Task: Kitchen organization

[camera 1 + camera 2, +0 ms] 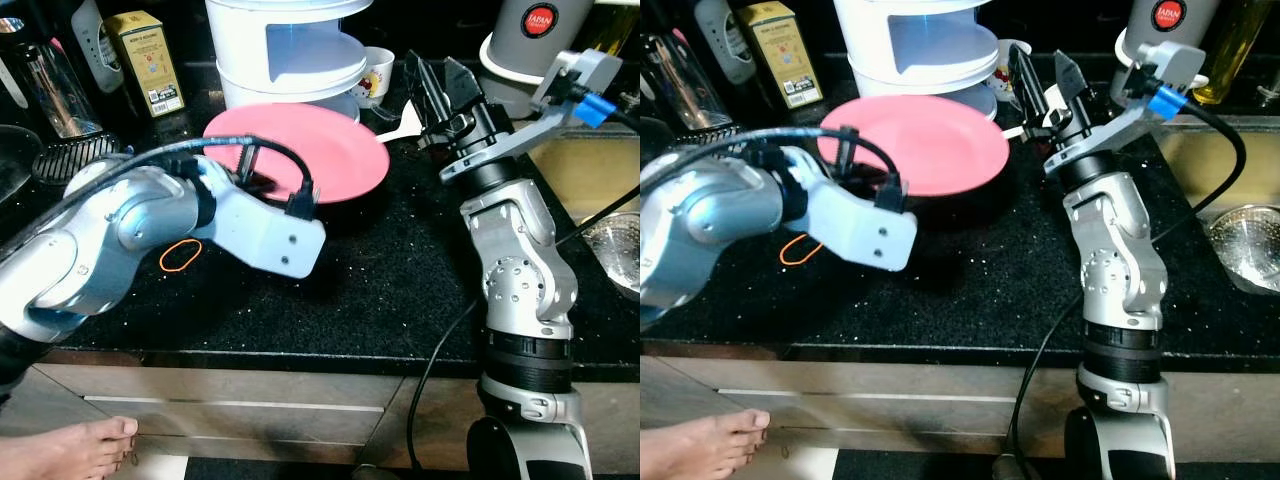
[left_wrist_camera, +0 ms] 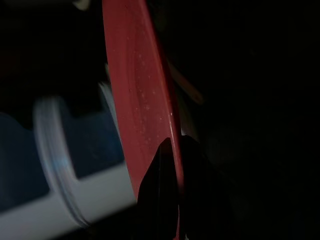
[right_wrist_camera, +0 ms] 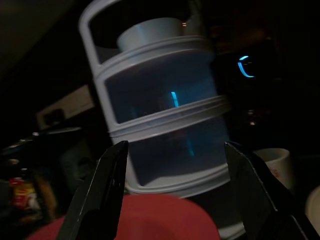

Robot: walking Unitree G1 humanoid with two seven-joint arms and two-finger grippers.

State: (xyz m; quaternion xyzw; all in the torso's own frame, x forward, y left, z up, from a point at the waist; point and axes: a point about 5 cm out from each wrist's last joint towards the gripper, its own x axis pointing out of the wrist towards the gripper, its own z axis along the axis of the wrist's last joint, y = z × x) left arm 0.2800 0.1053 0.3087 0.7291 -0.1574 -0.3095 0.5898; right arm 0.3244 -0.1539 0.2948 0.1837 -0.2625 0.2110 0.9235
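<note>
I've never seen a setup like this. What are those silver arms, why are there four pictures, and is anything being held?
This is a humanoid robot with two silver arms, each ending in a gripper of two long black fingers. The two bright pictures come from the cameras in its head, looking down at a black counter. The two dark pictures come from small cameras on its wrists, looking along the fingers.

The left gripper is shut on the rim of a pink plate. The right gripper is open and holds nothing, raised near a white tiered rack behind the plate.

Also on the counter: a yellow box, a cup and an orange rubber band. A person's bare foot shows on the floor.
</note>
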